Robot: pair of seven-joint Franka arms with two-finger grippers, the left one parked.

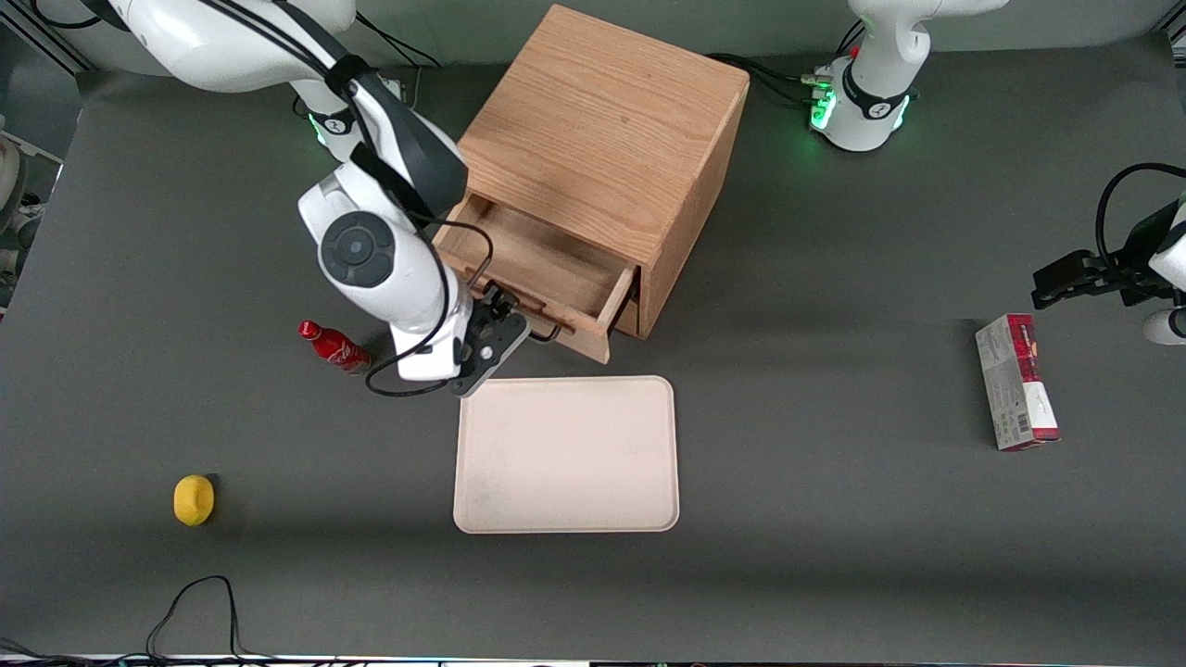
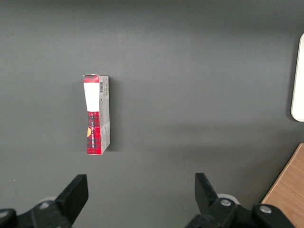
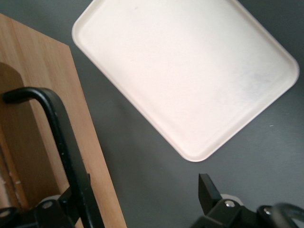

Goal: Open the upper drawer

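One cabinet (image 1: 607, 139), its upper drawer (image 1: 542, 278) pulled out. One gripper (image 1: 511, 326) at the handle (image 3: 61, 142) — fingers spread, unclenched. Nearby: one tray (image 1: 567, 454), one bottle (image 1: 334, 346), one lemon (image 1: 194, 499), one box (image 1: 1015, 382).

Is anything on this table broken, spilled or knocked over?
Nothing looks damaged or spilled. The small red bottle stands upright beside the gripper, which is at the black handle of the pulled-out upper drawer. The red box lies flat, toward the parked arm's end.
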